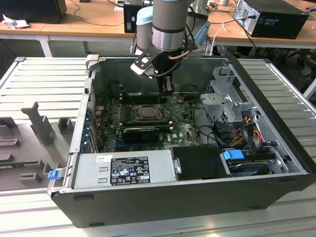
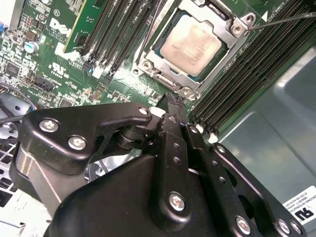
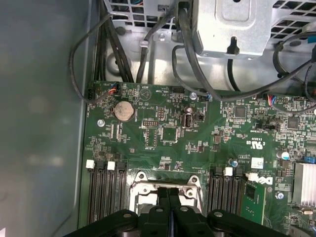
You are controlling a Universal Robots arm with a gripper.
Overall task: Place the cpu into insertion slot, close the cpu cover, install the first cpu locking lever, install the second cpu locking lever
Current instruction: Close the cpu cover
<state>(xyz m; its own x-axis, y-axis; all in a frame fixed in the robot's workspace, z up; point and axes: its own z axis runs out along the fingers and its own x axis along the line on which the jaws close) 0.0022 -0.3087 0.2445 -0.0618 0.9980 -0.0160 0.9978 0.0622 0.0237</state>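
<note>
An open computer case was seen lying on a ribbed grey surface, with the arm reaching down into it from the upper middle of the exterior view. The gripper was held over the green circuit board, just above the insertion slot in that frame. Its jaws were pressed together with nothing held between them, as shown in both wrist views.

The cpu was found seated in the insertion slot, lying flat with its pale face up. Being square, it showed no long axis; its edges were lined up with those of the slot. The cpu cover was laid down around it, the chip's face showing through the cut-out. A thin metal rod was seen running away from one corner of the cover, past the long black memory slots.

The jaw tips were placed near one edge of the cover; whether they touched it could not be told. A long black card was fitted just below the slot in the exterior view.
</note>
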